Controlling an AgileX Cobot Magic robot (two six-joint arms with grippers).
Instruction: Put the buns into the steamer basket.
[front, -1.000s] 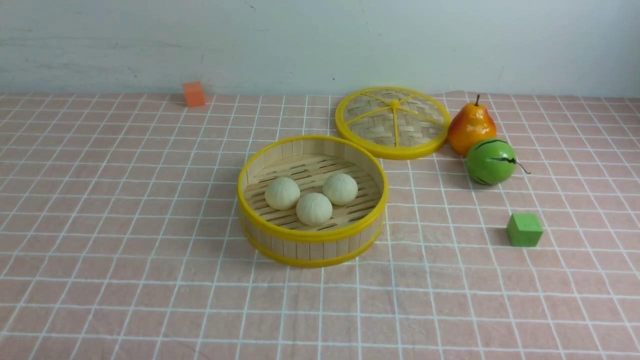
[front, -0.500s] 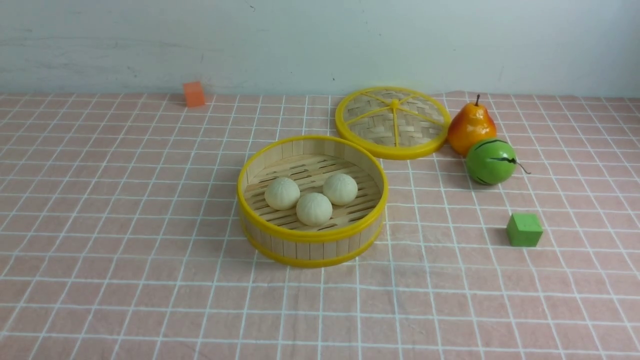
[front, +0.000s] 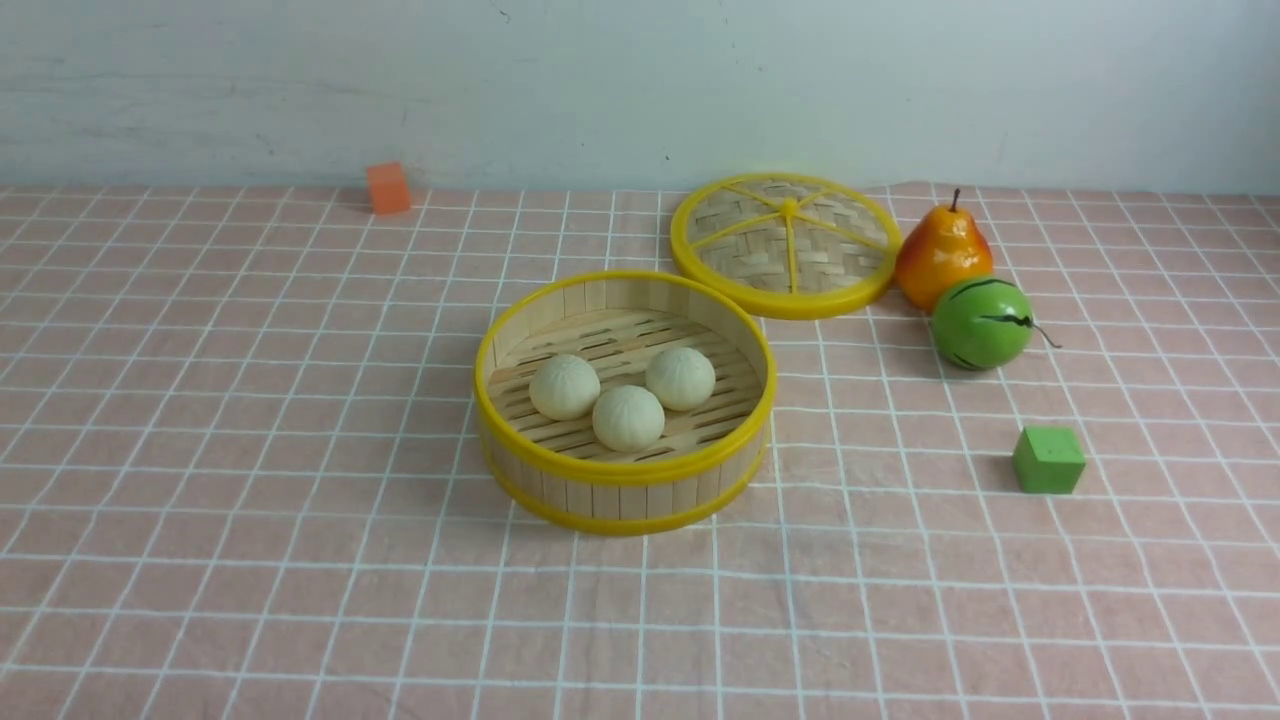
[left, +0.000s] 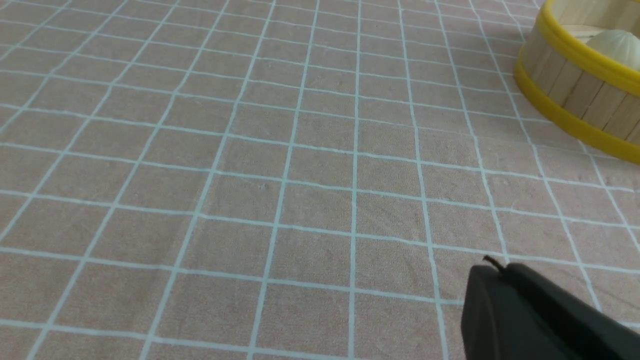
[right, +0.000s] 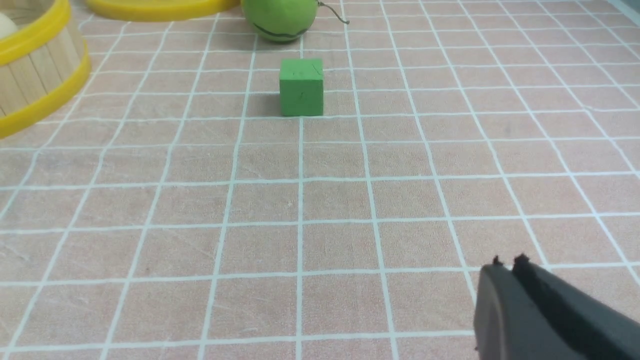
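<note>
The black left gripper (left: 492, 267) hangs closed over bare pink checked cloth (front: 250, 450). Three cream-white pleated buns (front: 626, 417) sit inside the yellow-rimmed bamboo steamer basket (front: 620, 495) (none outside). The black right gripper (right: 507, 265) is closed, empty.

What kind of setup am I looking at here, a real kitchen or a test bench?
Most likely a staged test bench, not a kitchen: a pink checked cloth against a bare wall, toy-looking props like the green cube and pear, and a steamer basket holding three buns.
</note>
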